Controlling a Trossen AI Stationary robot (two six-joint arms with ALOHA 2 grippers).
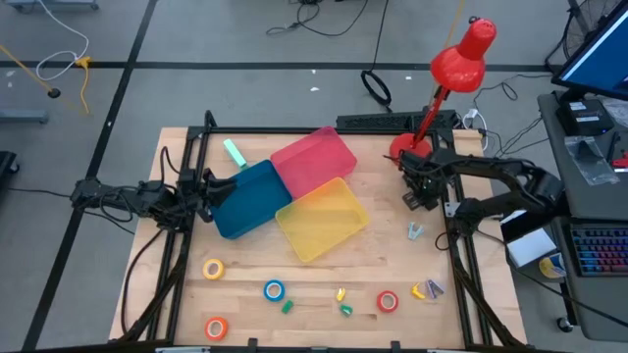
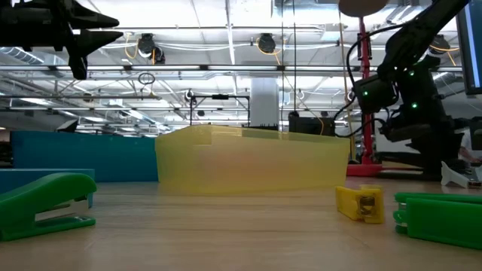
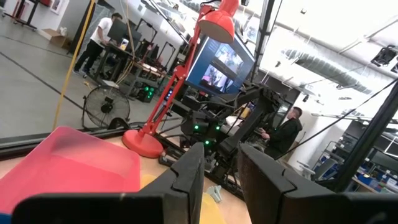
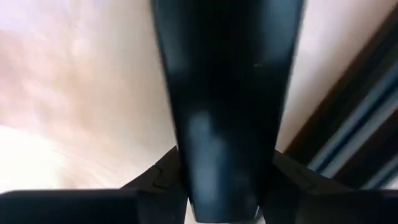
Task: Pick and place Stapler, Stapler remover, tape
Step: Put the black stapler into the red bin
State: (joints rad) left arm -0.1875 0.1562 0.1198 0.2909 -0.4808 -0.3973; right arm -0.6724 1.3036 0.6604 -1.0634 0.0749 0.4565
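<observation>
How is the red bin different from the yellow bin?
The red bin is pinkish red; the yellow bin is yellow. The red bin sits at the back near the lamp; the yellow bin sits nearer the front, closer to the tape rolls. Both look like the same kind of shallow rectangular tub, set at an angle and touching.

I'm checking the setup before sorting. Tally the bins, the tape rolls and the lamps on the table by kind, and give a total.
Bins: 3 - blue bin, red bin, yellow bin
Tape rolls: 4 - yellow roll, blue roll, orange roll, red roll
Lamps: 1 - red lamp
Total: 8
</observation>
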